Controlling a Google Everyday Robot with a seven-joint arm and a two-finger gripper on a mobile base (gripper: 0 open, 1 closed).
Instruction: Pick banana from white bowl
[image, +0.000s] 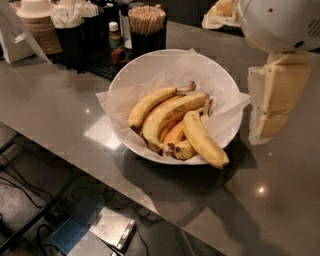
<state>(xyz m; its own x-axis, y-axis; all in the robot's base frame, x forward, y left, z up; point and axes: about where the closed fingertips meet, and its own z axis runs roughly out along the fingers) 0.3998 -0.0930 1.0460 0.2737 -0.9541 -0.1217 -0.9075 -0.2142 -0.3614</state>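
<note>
1. banana (202, 140): lies on top at the near-right of white bowl (150, 65), tip over the rim; likely light, soft, easily bruised, so grip mid-body across its width
2. other bananas (165, 112) touch its left side
3. gripper (267, 120) is just right of the bowl over counter (50, 110); fully open; open room on the right

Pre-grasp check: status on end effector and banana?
End effector hangs right of white bowl, apart. Banana lies in bowl, untouched. Neighbouring bananas press against it.
</note>
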